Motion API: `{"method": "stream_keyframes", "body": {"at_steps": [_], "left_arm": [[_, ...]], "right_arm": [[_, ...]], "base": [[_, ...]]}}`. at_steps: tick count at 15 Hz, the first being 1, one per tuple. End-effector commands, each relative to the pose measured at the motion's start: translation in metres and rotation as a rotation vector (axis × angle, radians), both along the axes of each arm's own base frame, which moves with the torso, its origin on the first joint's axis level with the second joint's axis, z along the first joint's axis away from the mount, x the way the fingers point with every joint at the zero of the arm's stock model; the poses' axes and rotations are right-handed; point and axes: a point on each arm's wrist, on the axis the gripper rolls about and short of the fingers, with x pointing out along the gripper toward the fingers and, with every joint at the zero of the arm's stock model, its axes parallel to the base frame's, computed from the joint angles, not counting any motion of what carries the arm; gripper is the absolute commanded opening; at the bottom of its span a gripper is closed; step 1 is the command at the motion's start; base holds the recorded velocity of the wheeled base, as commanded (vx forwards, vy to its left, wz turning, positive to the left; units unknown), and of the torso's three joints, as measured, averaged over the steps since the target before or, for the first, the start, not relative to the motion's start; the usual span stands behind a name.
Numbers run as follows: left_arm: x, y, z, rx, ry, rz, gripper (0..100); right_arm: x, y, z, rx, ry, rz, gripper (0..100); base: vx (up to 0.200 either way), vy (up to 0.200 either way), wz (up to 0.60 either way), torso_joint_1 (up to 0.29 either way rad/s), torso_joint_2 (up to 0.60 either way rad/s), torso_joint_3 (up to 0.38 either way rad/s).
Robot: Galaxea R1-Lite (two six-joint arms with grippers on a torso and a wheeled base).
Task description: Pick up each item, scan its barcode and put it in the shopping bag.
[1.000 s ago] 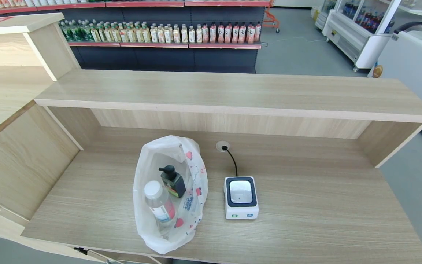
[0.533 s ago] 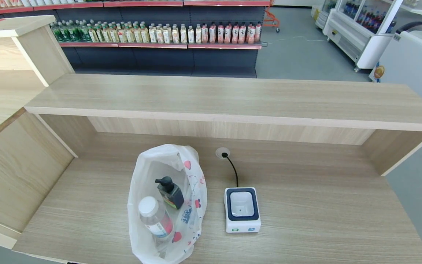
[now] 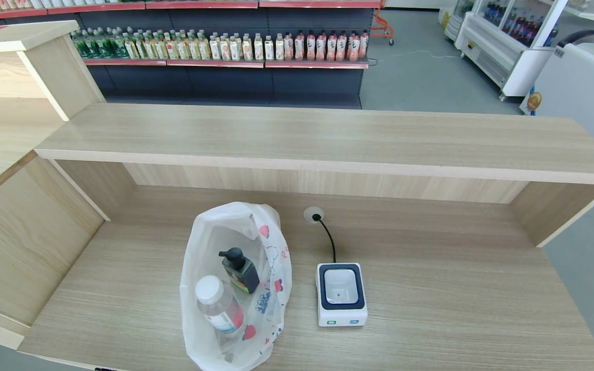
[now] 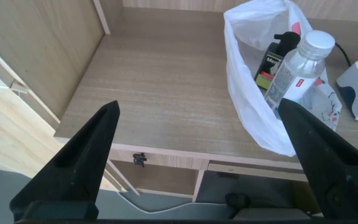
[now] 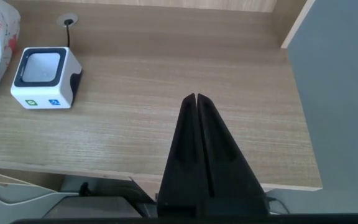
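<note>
**Soft bag could slump with both bottles inside**

The shopping bag (image 3: pixel 235 288) stands just left of the scanner (image 3: pixel 342 293) on the tabletop (image 3: pixel 457 309), with its mouth open upward. Inside it, the water bottle (image 3: pixel 218 305) leans on the side farther from the scanner, and the pump bottle (image 3: pixel 240 270) sits beside it. I think the risk is the thin plastic. The leaning bottles may pull the bag over, or a hand may catch its rim. The left hand (image 4: pixel 199 106) hangs beyond the bag from the scanner, fingers wide apart and holding nothing. The right hand (image 5: pixel 196 98), on the scanner's other side, has its fingers pressed together and touches nothing.
</note>
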Motion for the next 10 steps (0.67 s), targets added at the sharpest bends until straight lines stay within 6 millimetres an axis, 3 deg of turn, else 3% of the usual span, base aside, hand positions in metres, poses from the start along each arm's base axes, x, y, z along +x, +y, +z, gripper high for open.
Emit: {"method": "stream_keyframes", "body": {"at_steps": [1, 10], "left_arm": [[0.0, 0.0, 0.0, 0.0, 0.0, 0.0, 100], [0.0, 0.0, 0.0, 0.0, 0.0, 0.0, 100]], "right_arm": [[0.0002, 0.0, 0.0, -0.001, 0.002, -0.001, 0], [0.0002, 0.0, 0.0, -0.002, 0.002, -0.001, 0]], "base": [[0.0, 0.0, 0.0, 0.0, 0.0, 0.0], [0.0, 0.0, 0.0, 0.0, 0.0, 0.0]]}}
